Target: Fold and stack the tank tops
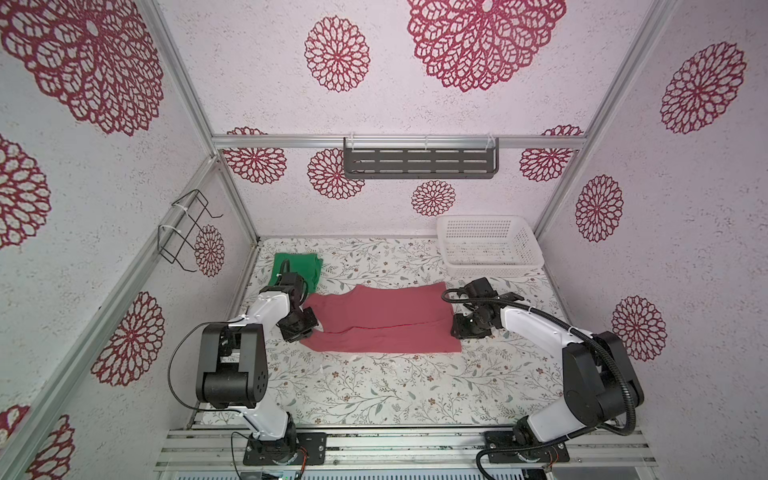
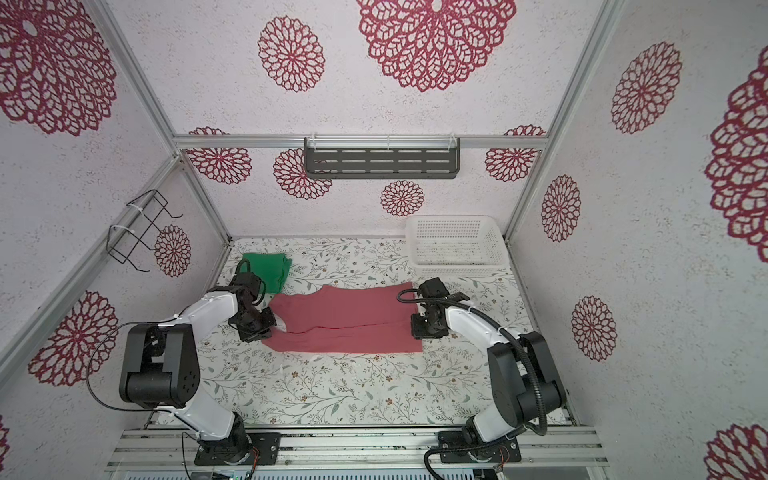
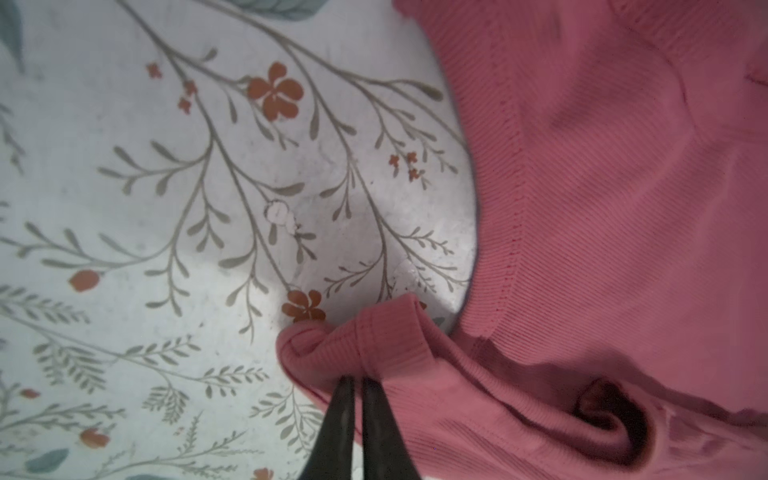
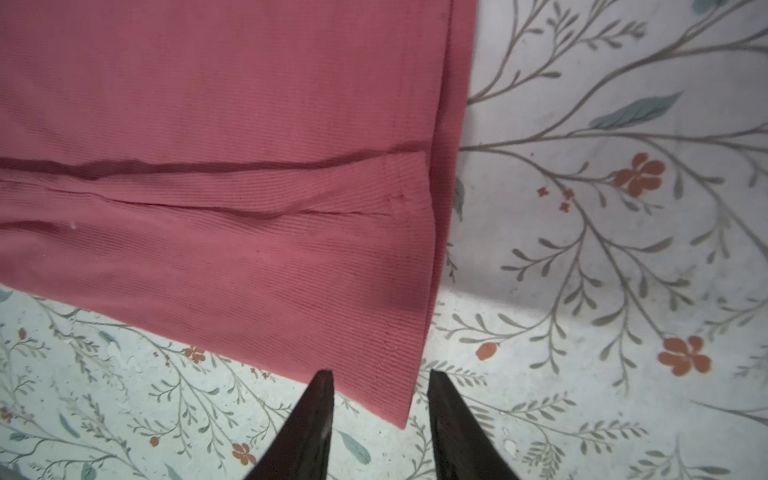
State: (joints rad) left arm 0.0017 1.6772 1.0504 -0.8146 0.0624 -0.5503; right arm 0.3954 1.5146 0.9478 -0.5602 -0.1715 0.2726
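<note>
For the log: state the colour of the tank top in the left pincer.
Dusty pinkish red tank top, plain ribbed; best in the left wrist view.

Bright even light, soft shadows, wide-angle bending at edges, wrist views slightly soft

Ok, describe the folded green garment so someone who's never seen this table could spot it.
Find the floral-patterned tabletop and look at its far left corner, across from the white perforated plastic basket. The bright green cloth tank top lies there, partly behind the left arm. Unlike the dusty pinkish-red tank top spread mid-table, it is folded small.
</note>
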